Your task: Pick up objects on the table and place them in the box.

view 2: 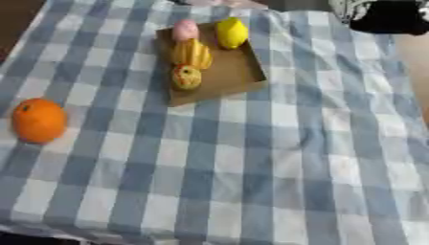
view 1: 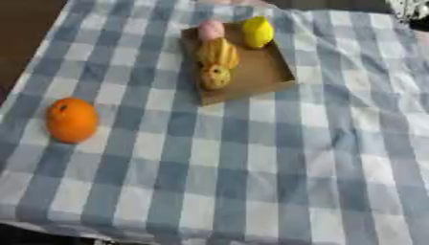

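Note:
An orange (view 1: 71,119) lies on the blue-and-white checked cloth at the left, apart from everything else. A shallow brown cardboard box (view 1: 266,72) sits at the upper middle. Inside it are a pink round item (view 1: 210,30), a yellow lemon (view 1: 258,32), a ridged yellow-orange piece (view 1: 219,52) and a small round yellow item (view 1: 214,76). In the top right corner a black shape shows beyond the cloth, which looks like my right hand (view 2: 387,18), well away from the box. My left hand is out of sight.
The checked cloth (view 1: 251,182) covers the whole table, with its front edge along the bottom. Dark floor shows at the upper left corner, past the cloth's left edge.

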Robot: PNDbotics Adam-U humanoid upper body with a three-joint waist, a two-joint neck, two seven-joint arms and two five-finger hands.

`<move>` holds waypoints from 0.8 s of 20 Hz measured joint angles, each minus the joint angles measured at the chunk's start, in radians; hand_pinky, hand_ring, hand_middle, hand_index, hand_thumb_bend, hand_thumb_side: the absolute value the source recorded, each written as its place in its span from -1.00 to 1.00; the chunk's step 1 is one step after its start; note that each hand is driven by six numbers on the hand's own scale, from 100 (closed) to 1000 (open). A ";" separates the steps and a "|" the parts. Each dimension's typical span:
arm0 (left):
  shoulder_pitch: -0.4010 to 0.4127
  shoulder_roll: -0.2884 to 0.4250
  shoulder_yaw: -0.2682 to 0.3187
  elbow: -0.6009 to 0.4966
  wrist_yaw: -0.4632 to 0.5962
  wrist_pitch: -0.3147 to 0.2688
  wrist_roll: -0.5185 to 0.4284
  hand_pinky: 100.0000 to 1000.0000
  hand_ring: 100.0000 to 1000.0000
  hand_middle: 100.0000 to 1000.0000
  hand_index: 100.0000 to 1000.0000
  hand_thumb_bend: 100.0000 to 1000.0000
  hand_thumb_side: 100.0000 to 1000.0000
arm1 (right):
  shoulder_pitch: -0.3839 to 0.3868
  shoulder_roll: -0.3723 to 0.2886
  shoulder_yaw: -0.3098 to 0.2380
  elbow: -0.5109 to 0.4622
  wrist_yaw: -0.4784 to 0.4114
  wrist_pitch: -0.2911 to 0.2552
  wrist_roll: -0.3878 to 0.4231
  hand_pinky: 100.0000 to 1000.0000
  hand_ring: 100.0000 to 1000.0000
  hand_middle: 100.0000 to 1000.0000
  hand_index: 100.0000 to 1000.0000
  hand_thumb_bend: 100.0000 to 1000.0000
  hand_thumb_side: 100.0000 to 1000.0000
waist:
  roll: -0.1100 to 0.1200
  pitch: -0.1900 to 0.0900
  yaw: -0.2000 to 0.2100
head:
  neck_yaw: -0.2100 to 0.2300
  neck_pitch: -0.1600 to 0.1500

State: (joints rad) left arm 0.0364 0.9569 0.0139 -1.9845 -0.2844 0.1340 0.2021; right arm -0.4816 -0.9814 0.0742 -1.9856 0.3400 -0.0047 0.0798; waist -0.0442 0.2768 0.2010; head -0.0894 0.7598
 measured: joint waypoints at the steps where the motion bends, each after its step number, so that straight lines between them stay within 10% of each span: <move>1: 0.000 0.017 -0.004 0.000 -0.007 0.009 -0.046 0.79 0.75 0.59 0.85 0.17 -0.25 | 0.001 0.000 0.000 0.000 0.000 0.000 -0.003 0.47 0.50 0.50 0.68 -1.00 -0.86 | 0.001 -0.001 0.001 | 0.000 0.003; 16: -0.051 0.100 -0.065 0.000 -0.090 0.058 -0.383 0.82 0.75 0.58 0.86 0.18 -0.40 | -0.002 0.011 0.008 0.000 0.002 0.017 -0.006 0.47 0.48 0.48 0.67 -1.00 -0.83 | 0.001 0.004 0.003 | 0.016 0.005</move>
State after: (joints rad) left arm -0.0144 1.0565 -0.0508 -1.9848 -0.3748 0.1925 -0.1808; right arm -0.4838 -0.9708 0.0817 -1.9856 0.3416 0.0121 0.0739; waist -0.0433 0.2803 0.2045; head -0.0732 0.7648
